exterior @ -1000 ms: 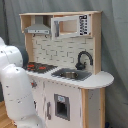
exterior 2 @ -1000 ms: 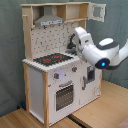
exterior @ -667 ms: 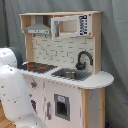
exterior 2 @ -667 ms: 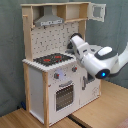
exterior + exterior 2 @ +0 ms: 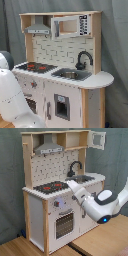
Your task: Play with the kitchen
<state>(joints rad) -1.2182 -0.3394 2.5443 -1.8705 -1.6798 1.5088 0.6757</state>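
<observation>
The child-size white and light-wood toy kitchen [image 5: 62, 70] fills the middle of both exterior views, standing on a pale wooden floor [image 5: 100, 240] before a grey curtain backdrop [image 5: 117, 55]. Its worktop carries a black hob with red rings [image 5: 50, 187], at the left centre of the second exterior view, and beside it a metal sink [image 5: 70, 75] under a curved black tap [image 5: 83, 59]; above hang a grey extractor hood [image 5: 49, 149] and an upper cabinet whose small door [image 5: 98, 140] stands swung open in the upper right of the second exterior view. Below, the front shows round knobs [image 5: 59, 204] and an oven door with a window [image 5: 63, 223]. The white robot arm [image 5: 97, 203] reaches in from the lower right of the second exterior view, its end effector [image 5: 70, 183] out in front of the kitchen, clear of the worktop; whether its fingers are spread or pressed together I cannot tell. The step in hand looks like an approach to the worktop, with nothing visibly grasped. The next move probably calls for a slow, exact advance onto one fixture, the tap or a knob, without knocking the light cabinet.
</observation>
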